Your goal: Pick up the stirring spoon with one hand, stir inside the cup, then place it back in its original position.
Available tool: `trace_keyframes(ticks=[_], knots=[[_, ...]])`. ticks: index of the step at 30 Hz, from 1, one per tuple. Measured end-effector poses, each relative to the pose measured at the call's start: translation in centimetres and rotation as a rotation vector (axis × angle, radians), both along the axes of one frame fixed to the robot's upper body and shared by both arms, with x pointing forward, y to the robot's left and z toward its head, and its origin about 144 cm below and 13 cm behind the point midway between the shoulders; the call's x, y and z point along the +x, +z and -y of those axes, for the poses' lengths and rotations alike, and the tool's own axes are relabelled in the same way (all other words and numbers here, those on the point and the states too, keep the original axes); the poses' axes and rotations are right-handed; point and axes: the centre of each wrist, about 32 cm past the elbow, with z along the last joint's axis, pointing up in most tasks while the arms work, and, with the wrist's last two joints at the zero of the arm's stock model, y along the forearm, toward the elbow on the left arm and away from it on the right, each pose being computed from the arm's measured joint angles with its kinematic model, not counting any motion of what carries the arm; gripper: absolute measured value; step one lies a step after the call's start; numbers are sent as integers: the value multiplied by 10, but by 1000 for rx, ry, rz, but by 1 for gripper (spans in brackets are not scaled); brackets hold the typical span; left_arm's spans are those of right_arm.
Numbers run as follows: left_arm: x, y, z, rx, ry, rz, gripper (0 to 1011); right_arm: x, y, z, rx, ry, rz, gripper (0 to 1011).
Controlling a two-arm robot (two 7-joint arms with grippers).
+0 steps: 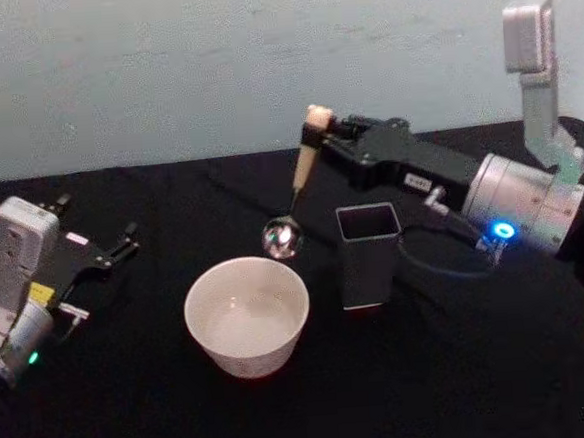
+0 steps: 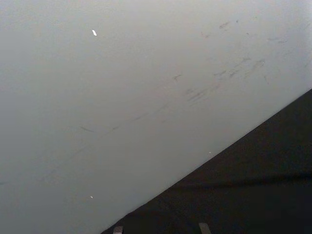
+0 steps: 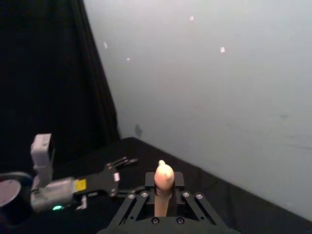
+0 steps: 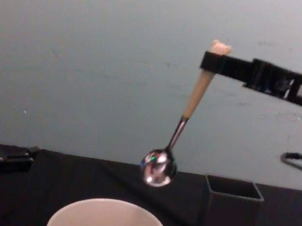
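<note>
The right gripper (image 1: 318, 129) is closed on the spoon (image 1: 299, 178), clamping the cream handle just below its bear-head top. In the right wrist view the handle top (image 3: 164, 176) stands up between the closed fingers. The arm reaches in from the right, above the table (image 1: 464, 387).

The spoon hangs tilted in the air, with the metal bowl lowest and leaning toward the robot's left. In the chest view the spoon bowl (image 4: 157, 168) is above the cup (image 4: 63, 220), clear of its rim, and to the left of the holder (image 4: 226, 218).

The cup stands upright on the table, just beside the holder; they do not touch.

The left gripper (image 1: 123, 241) is parked above the table at the far left, well apart from the cup, with its fingertips (image 2: 204, 227) spread open and nothing between them.
</note>
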Motion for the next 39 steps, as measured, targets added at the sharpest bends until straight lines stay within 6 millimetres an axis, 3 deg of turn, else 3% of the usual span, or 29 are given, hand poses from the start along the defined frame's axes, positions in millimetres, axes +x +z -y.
trace_keyframes(ticks=[22,39], knots=[[0,0,0,0,0,0,1001,-5,-31,-30,-65,59,-17,218],[0,0,0,0,0,0,1001,-3,-40,-33,-87,42,-38,218]])
